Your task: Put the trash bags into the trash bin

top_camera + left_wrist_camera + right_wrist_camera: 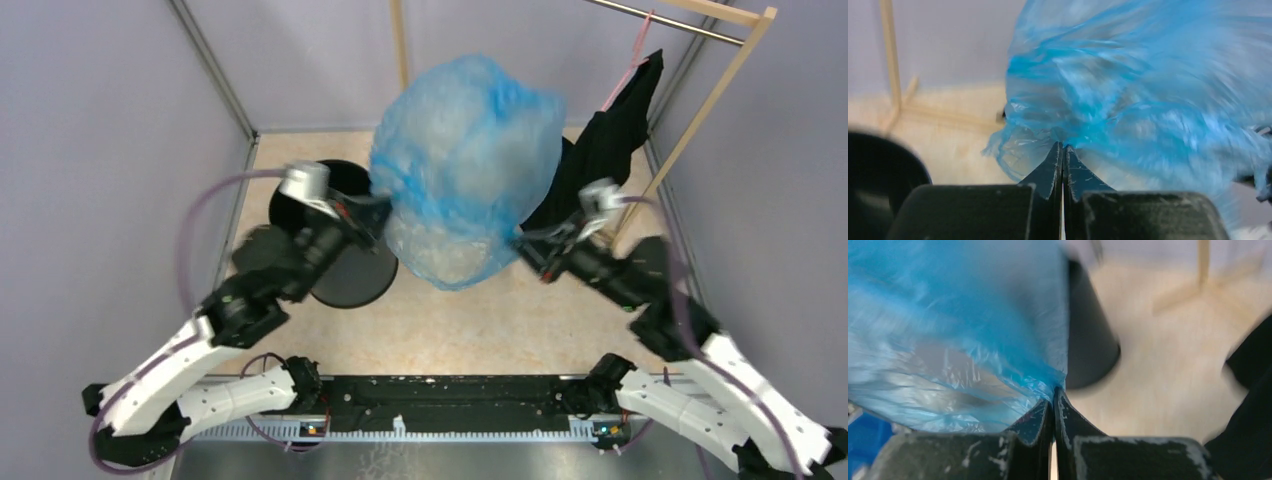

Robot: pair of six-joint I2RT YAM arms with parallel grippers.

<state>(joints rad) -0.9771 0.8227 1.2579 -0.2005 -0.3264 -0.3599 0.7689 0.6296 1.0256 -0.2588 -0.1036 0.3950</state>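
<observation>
A billowed light-blue translucent trash bag (465, 165) hangs in the air between my two arms, to the right of the black trash bin (345, 270). My left gripper (383, 212) is shut on the bag's left edge; in the left wrist view its jaws (1063, 147) pinch the film (1148, 95). My right gripper (520, 243) is shut on the bag's lower right edge; the right wrist view shows its jaws (1054, 392) closed on the film (948, 330), with the bin (1088, 340) behind. The left arm and the bag hide part of the bin's rim.
A black cloth garment (610, 140) hangs on a wooden rack (715, 95) at the back right, just behind my right gripper. Purple walls and metal frame posts (215, 70) enclose the beige floor (480, 320).
</observation>
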